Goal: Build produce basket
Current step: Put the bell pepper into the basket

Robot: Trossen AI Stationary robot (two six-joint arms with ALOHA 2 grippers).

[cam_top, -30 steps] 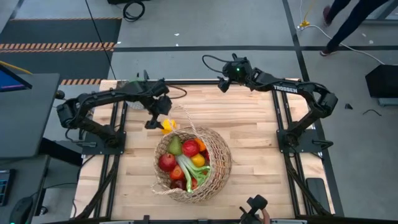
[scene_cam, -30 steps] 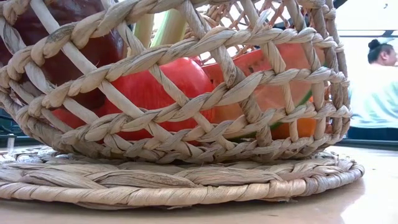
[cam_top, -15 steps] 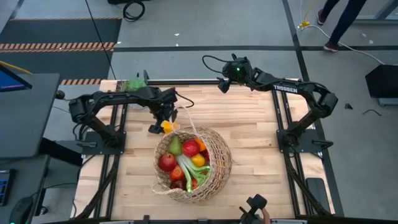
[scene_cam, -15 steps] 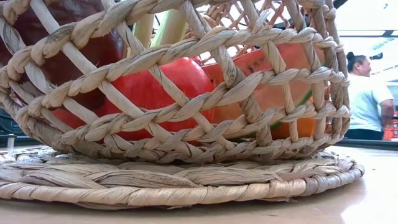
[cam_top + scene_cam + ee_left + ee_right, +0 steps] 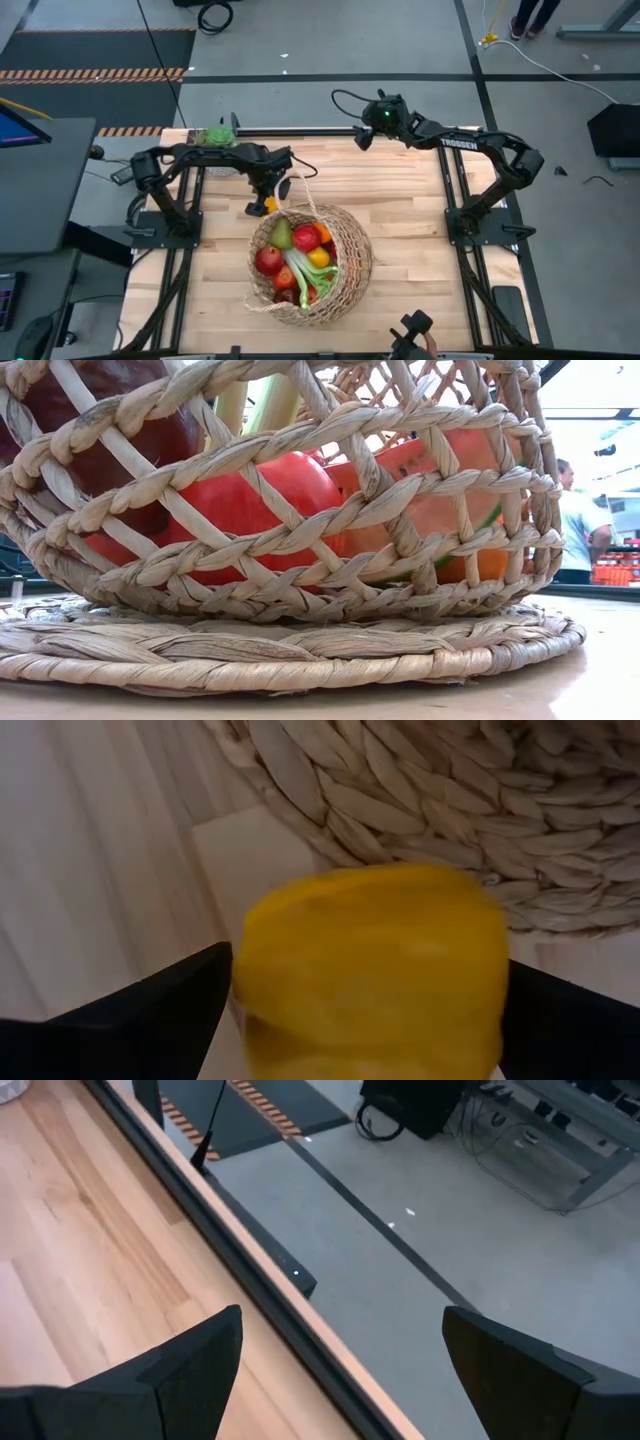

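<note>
Basket [image 5: 345, 255] at table centre, mostly filled: two red apples, one green pear, two oranges, one leek, possibly grapes. Last piece seen outside: one yellow bell pepper, just beside the rim, between the spread fingers of the left gripper [image 5: 268, 190], grip not certain. Right gripper [image 5: 365, 135] open, empty, at the table's far edge.
</note>
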